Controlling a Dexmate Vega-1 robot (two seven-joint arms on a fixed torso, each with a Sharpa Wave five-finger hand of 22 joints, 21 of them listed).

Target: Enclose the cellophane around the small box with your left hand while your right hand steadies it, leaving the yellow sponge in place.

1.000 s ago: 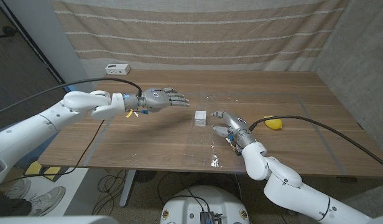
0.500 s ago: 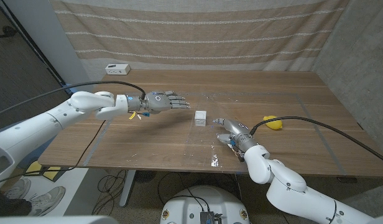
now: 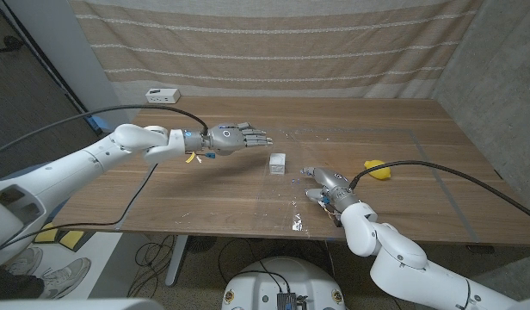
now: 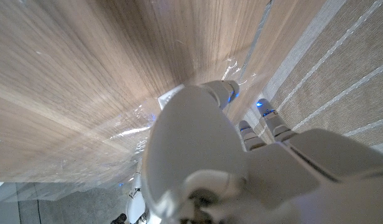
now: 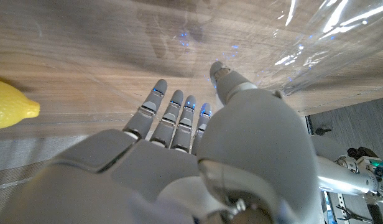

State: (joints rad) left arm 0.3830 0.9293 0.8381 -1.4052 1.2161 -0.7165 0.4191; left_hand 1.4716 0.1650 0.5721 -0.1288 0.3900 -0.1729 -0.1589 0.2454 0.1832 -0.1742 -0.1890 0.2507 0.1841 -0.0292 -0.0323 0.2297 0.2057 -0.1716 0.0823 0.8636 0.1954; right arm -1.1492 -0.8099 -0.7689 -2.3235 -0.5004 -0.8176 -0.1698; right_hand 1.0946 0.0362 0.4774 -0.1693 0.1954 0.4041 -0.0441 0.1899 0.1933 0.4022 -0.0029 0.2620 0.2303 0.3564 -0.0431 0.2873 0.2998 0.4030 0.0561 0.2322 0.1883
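Box (image 3: 277, 163) on cellophane (image 3: 351, 155), between left hand (image 3: 238, 136) and right hand (image 3: 323, 182).

wooden table (image 3: 205, 185); striped beige curtain (image 3: 274, 43) behind; grey wall (image 3: 497, 69) right; cables on floor (image 3: 149, 254)

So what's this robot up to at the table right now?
A two-armed robot is getting ready to wrap a small white box in a clear cellophane sheet spread over the wooden table. Neither hand holds anything yet. Its left hand hovers open to the left of the box, and its right hand is low on the other side, short of the box. A yellow sponge lies untouched further right.
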